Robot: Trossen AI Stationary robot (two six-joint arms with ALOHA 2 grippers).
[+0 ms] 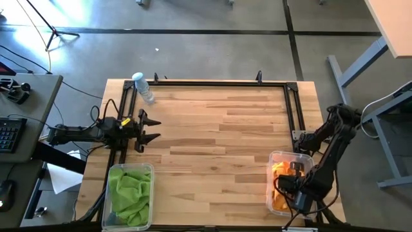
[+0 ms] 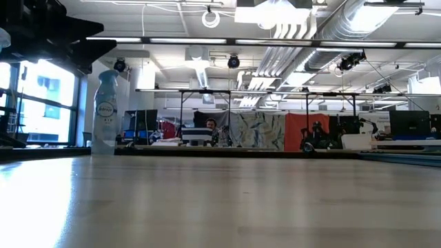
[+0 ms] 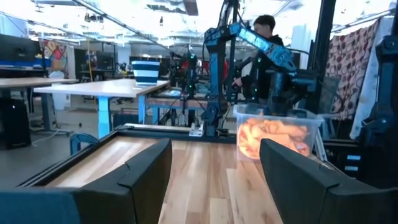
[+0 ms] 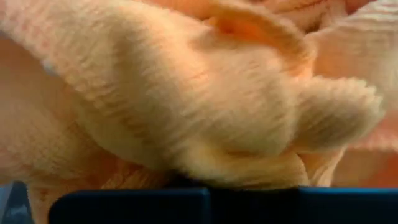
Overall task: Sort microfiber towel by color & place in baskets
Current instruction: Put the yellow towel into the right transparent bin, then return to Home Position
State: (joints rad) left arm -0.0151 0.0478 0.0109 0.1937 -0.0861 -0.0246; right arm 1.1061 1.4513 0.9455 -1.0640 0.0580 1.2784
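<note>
The right gripper (image 1: pixel 291 185) is down inside the clear plastic basket on the right (image 1: pixel 273 169), at the near right corner of the table (image 1: pixel 219 148). I cannot tell if it is apart or together, because the fluffy orange-yellow towels (image 4: pixel 205 87) fill its wrist view, soft and lumpy, pressed right up to the camera. At the near left corner sits the other clear basket (image 1: pixel 150 173), a box shape with round corners, holding crumpled lime green towels (image 1: pixel 129 192). A bit farther back, at the left edge, the left gripper (image 1: pixel 147 128) hangs over the bare wood with its two dark fingers (image 3: pixel 146 171) spread apart and nothing between them. It points across the table toward the basket of orange-yellow towels. The table is smooth, pale wood planks with a thin black frame along its edges. The whole middle is open wood. At the far left corner a clear spray bottle (image 1: pixel 143 87) stands upright.
</note>
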